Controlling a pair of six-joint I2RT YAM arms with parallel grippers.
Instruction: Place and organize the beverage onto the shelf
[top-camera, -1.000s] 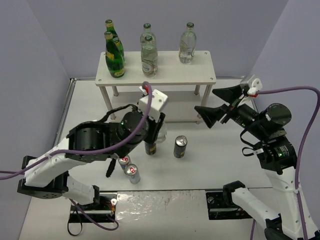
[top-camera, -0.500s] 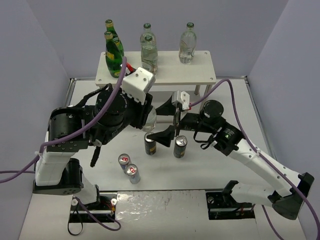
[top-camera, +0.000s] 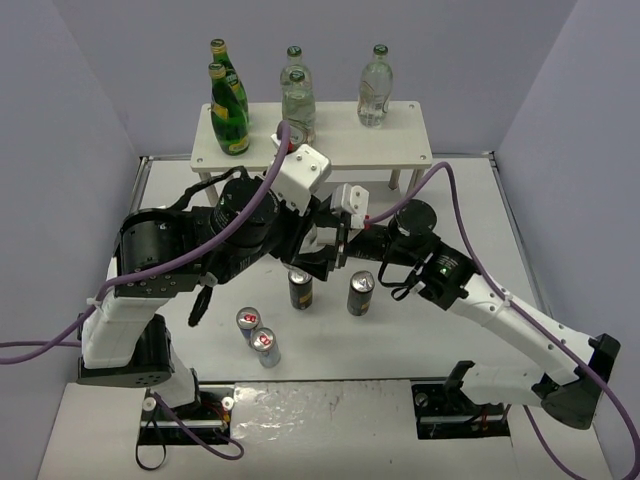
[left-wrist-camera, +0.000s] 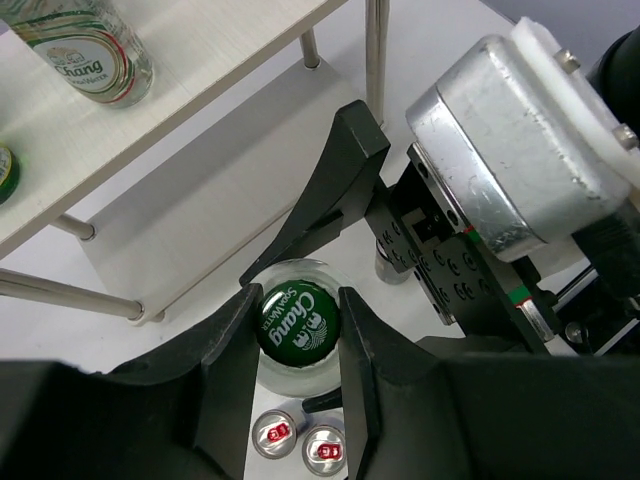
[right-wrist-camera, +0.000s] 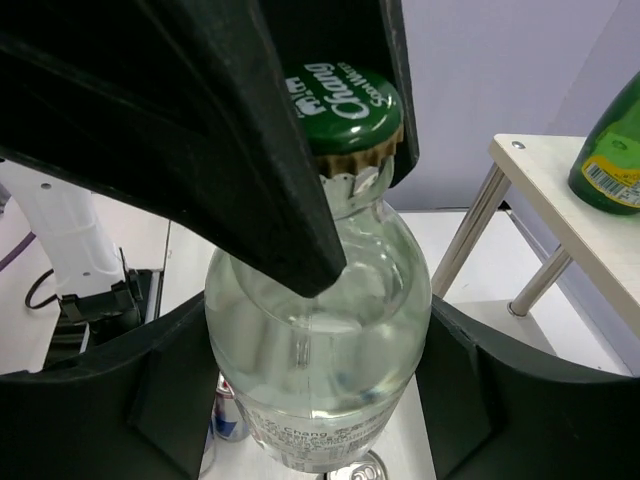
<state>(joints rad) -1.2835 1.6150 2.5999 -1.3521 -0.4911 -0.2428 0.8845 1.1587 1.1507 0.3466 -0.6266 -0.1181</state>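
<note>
A clear bottle with a green cap (left-wrist-camera: 297, 322) hangs upright above the table in front of the shelf (top-camera: 330, 150). My left gripper (left-wrist-camera: 297, 305) is shut on its cap from above. My right gripper (right-wrist-camera: 318, 345) comes in from the right, and its fingers (right-wrist-camera: 170, 390) press both sides of the glass body (right-wrist-camera: 320, 340). On the shelf's top board stand two dark-green bottles (top-camera: 230, 115) and three clear bottles (top-camera: 298, 110). Two black cans (top-camera: 301, 290) and two silver-blue-red cans (top-camera: 258, 335) stand on the table.
The shelf's lower board (left-wrist-camera: 200, 230) lies just beyond the held bottle, with a thin leg (left-wrist-camera: 376, 40) close to the right gripper's wrist. Both arms crowd the middle of the table above the cans. Purple cables loop off both sides.
My right arm swung in from the far right to the bottle, and its wide-open jaws closed onto the body. The left arm carried the bottle up and slightly left.
</note>
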